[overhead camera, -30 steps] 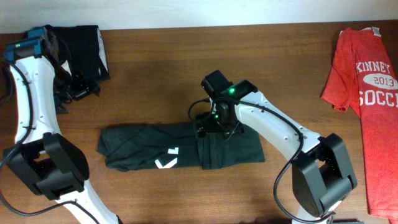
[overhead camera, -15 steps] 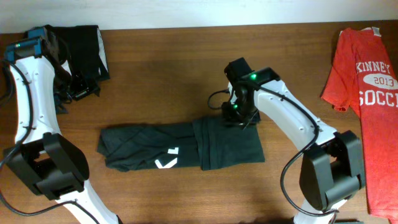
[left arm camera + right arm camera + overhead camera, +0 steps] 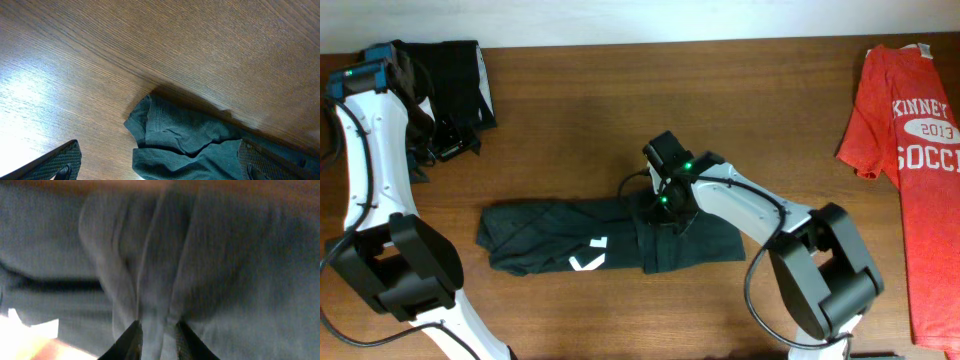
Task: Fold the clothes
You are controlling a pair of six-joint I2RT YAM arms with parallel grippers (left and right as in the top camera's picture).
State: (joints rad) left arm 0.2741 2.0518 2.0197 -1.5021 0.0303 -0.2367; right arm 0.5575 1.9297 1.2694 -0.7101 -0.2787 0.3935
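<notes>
The green garment [image 3: 570, 238] lies flat near the middle of the table [image 3: 620, 100] as a long band. Its right third is already doubled over, and the edge of that flap runs across the band just beside the right gripper [image 3: 665, 203].

**Right arm.** The gripper sits low on the garment's far edge, at the flap line. In the wrist view its fingertips [image 3: 131, 336] stand close together with a raised ridge of cloth pinched between them. This view is blurred, so how firm the hold is cannot be confirmed. Gripping at the flap edge probably gives control of the doubled layer, either to pull it further left or to square it up.

**Left arm.** The left gripper [image 3: 448, 146] is parked at the far-left corner, near the black clothes [image 3: 455, 65] and well apart from the work. Its fingers [image 3: 67, 159] are spread wide and hold nothing. The wrist camera looks down on the bunched left end of the garment, which is not yet folded.

**Other items.** A red shirt [image 3: 910, 150] lies at the right edge, unfolded, awaiting its turn.

**Caution.** A single-point pinch may drag the lower layer along with the flap. The left end, near the white mark [image 3: 588, 262], lies unrestrained.
</notes>
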